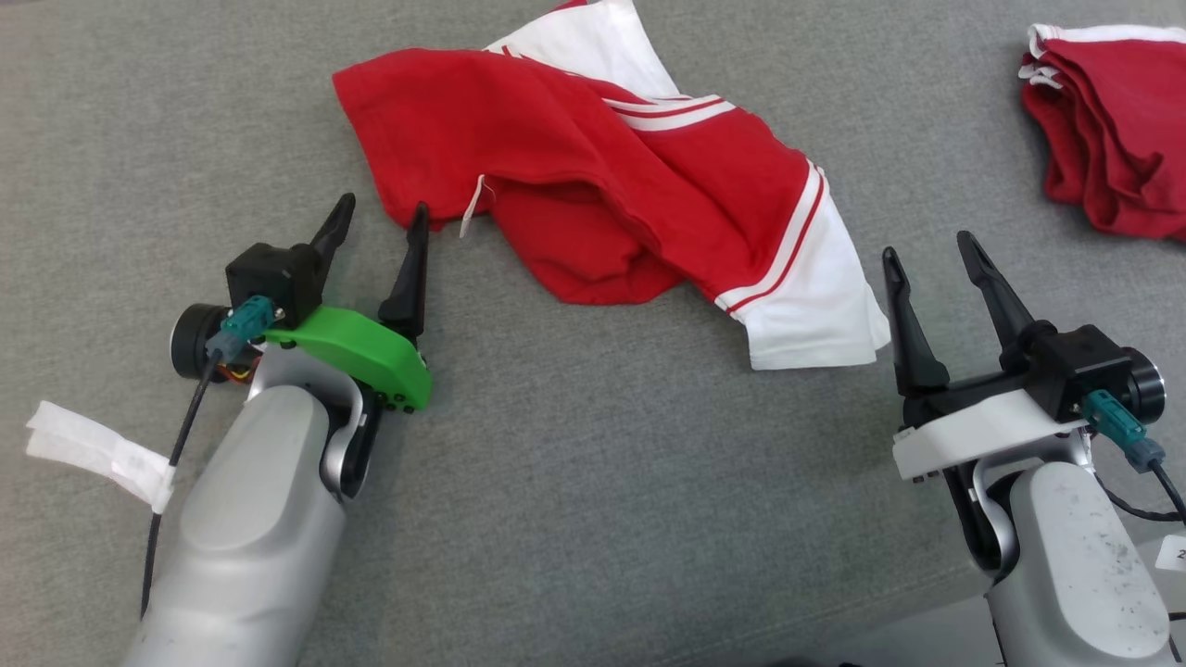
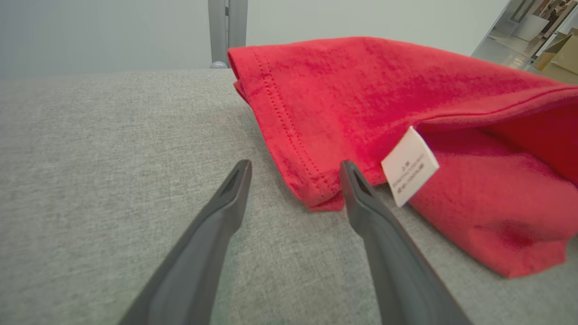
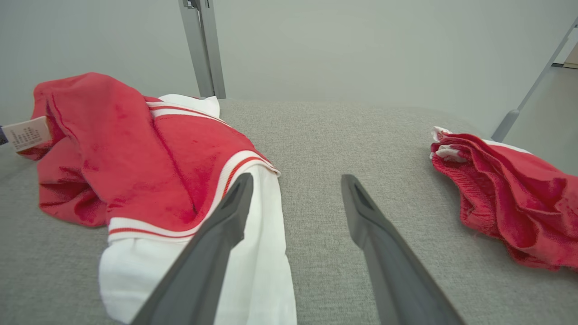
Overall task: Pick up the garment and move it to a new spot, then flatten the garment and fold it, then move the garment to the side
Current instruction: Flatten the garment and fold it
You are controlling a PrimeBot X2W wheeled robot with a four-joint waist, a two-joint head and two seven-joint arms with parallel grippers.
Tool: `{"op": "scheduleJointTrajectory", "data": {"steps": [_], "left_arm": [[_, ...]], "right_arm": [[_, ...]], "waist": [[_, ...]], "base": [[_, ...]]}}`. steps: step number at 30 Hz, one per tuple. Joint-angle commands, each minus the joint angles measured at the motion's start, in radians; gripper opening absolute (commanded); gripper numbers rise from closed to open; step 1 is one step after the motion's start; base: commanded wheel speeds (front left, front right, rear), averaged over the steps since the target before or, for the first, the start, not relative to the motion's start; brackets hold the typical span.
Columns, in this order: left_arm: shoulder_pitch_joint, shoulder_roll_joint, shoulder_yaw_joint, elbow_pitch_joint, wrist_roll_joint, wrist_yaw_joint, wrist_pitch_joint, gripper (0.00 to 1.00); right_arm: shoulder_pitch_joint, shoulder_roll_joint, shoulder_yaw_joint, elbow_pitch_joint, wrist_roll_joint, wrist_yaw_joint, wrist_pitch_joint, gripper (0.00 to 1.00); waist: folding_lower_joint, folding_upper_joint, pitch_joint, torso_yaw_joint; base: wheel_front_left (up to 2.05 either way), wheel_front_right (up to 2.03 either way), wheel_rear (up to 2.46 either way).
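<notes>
Both claws spread wide, empty; left claw [image 1: 384,206] at garment [image 1: 593,176]; right claw [image 1: 927,245] just beside it.

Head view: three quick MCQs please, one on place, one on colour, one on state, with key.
1. Where does the small bunched red cloth bundle lie relative to the crumpled red-and-white jersey shirt?
A. On top of it
B. To its right, apart
C. To its left, touching

2. What colour is the plastic cover behind the left jaws?
A. Green
B. Blue
C. Yellow

3. How do the left jaws and right jaws stand?
A. Both shut on the shirt
B. Left shut, right open
C. Both open, gripping nothing

Key:
1 B, bare grey fabric surface separates them.
2 A, it is bright green, unlike the right arm's white cover.
3 C, each pair stands spread with no cloth clamped.
</notes>
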Motion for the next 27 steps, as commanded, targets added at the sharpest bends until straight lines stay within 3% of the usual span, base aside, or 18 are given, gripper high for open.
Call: {"op": "scheduleJointTrajectory", "data": {"steps": [1,7,8,9,11,16,27], "left_arm": [[-0.028,0.009,0.006,0.013,-0.005,0.0,0.0,1.0],[-0.073,0.006,0.006,0.122,0.002,0.0,0.001,1.0],[-0.073,0.002,0.0,0.142,0.005,0.0,0.001,0.82],[-0.072,-0.004,-0.006,0.155,0.004,0.0,0.002,0.48],[-0.069,-0.013,-0.015,0.168,0.001,-0.002,0.004,0.0],[-0.041,-0.023,-0.008,0.122,-0.007,-0.002,0.001,0.0],[0.117,-0.059,0.106,-0.15,0.031,-0.001,0.0,0.0]], "right_arm": [[-0.009,0.001,0.002,-0.007,0.006,-0.002,-0.004,1.0],[-0.022,0.0,0.006,-0.008,0.013,-0.002,-0.004,1.0],[-0.023,0.0,0.007,-0.006,0.014,-0.002,-0.004,1.0],[-0.023,0.0,0.005,-0.005,0.013,-0.002,-0.004,1.0],[-0.021,0.0,-0.001,-0.002,0.01,-0.002,-0.004,1.0],[-0.006,0.0,-0.022,0.012,-0.004,-0.002,-0.004,1.0],[0.049,-0.001,-0.036,0.066,-0.027,-0.002,-0.004,1.0]], "waist": [[-0.0001,0.0,0.049,-0.049],[-0.0001,0.0,0.062,-0.061],[-0.0001,0.0,0.061,-0.061],[-0.0001,0.0,0.058,-0.06],[-0.0001,0.0,0.053,-0.055],[-0.0001,0.0,0.019,-0.022],[-0.0001,0.0,-0.146,0.12]], "base": [[0.0,0.0,0.0],[0.0,0.0,0.0],[0.0,0.0,0.0],[0.0,0.0,0.0],[0.0,0.0,0.0],[0.0,0.0,0.0],[0.0,0.0,0.0]]}}
